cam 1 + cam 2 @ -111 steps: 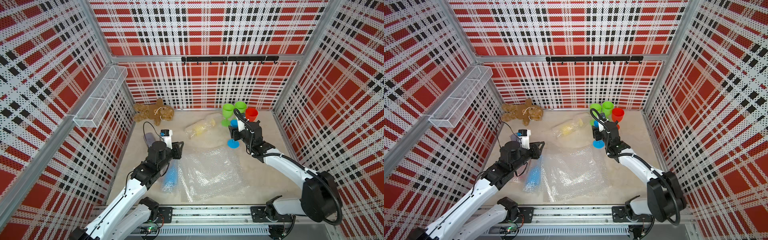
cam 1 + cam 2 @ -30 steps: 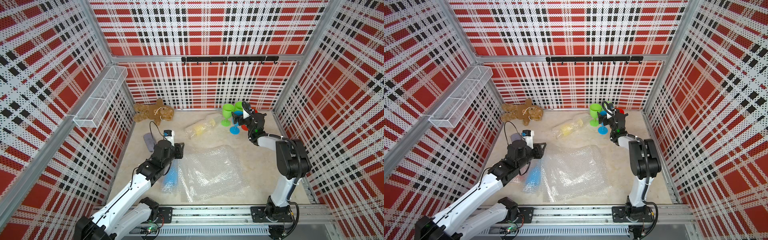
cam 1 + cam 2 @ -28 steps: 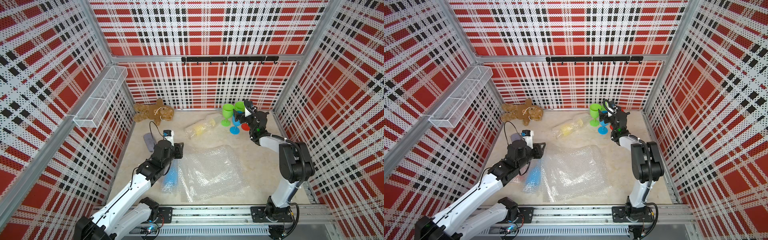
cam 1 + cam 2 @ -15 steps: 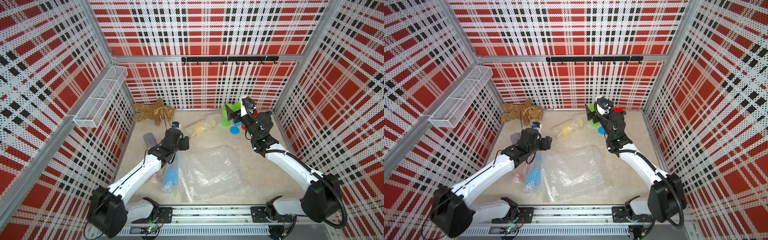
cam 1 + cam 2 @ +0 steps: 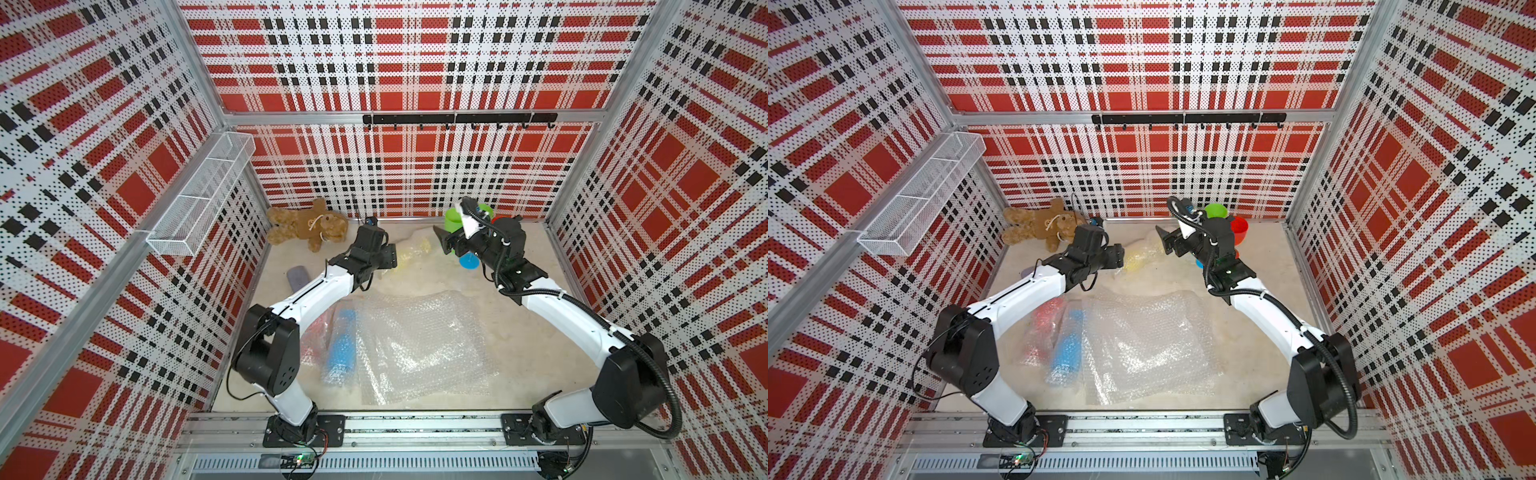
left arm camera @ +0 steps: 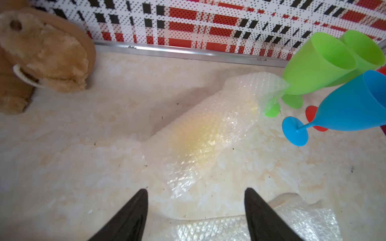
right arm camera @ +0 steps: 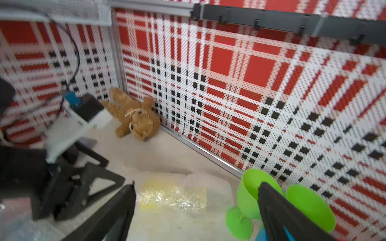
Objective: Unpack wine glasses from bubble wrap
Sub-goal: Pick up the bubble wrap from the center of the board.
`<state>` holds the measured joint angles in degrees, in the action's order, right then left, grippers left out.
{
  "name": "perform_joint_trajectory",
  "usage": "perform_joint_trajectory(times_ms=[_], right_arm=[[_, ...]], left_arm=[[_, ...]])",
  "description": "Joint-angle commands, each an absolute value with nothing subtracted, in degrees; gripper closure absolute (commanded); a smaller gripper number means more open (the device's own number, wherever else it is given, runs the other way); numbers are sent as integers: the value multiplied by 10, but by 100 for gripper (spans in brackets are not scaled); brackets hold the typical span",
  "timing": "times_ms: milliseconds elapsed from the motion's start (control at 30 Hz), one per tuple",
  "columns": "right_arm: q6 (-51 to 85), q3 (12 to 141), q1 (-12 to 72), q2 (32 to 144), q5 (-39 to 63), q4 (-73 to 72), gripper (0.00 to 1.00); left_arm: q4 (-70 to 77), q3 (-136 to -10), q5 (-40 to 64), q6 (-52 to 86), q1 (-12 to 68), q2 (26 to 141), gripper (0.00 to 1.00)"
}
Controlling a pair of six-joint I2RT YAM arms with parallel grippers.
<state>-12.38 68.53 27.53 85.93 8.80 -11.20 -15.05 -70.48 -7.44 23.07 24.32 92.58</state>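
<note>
Top views, Ben: what takes up the most room?

The pale surface point(image 5: 519, 353), Ana. Toward its front, loose bubble wrap point(image 5: 419, 345) lies spread out in overlapping sheets.

And the arms?

The left arm point(image 5: 316, 291) and right arm point(image 5: 573, 316) both reach toward the back wall. The left jaws stand wide apart above the surface with nothing between them, just short of one end of the yellow wrapped goblet point(image 6: 204, 133). The right jaws are wide too, and empty, near the standing goblets. In the right wrist view one finger point(image 7: 277, 208) crosses in front of a green goblet point(image 7: 250, 187).

Next in size?

A brown teddy bear point(image 5: 307, 224) lies in the back left corner. Then a blue wrapped goblet point(image 5: 343, 345) and a red wrapped goblet point(image 5: 1044, 320) lie side by side next to the loose sheets, on the left arm's side. The yellow wrapped goblet lies on the surface between the two sets of jaws.

Any unwrapped?

Two green goblets point(image 6: 317, 64), a blue goblet point(image 6: 351, 106) and a red goblet point(image 5: 1239, 226) stand upright together at the back right. Smallest is a grey case point(image 5: 297, 276), beside the left arm.
</note>
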Motion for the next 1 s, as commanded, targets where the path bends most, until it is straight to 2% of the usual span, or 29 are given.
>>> perform_joint_trajectory(times_ms=[0, 67, 133, 233, 500, 733, 967], right_arm=[[-408, 713, 311, 921, 110, -66, 2], [-584, 744, 324, 972, 103, -19, 0], [-703, 776, 331, 1021, 91, 22, 0], [-775, 847, 332, 1089, 85, 84, 0], [-814, 955, 344, 1223, 58, 117, 0], [-807, 1047, 352, 1314, 40, 149, 0], [-800, 1087, 352, 1380, 30, 111, 0]], left_arm=[[-122, -658, -38, 280, 209, 849, 26], [-120, -621, -25, 285, 190, 805, 26], [-121, -585, -10, 286, 175, 766, 26], [-121, -526, 11, 288, 154, 704, 27], [-136, -462, 18, 259, 118, 629, 28], [-114, -447, 35, 265, 117, 638, 29], [-110, -437, 35, 265, 116, 639, 29]])
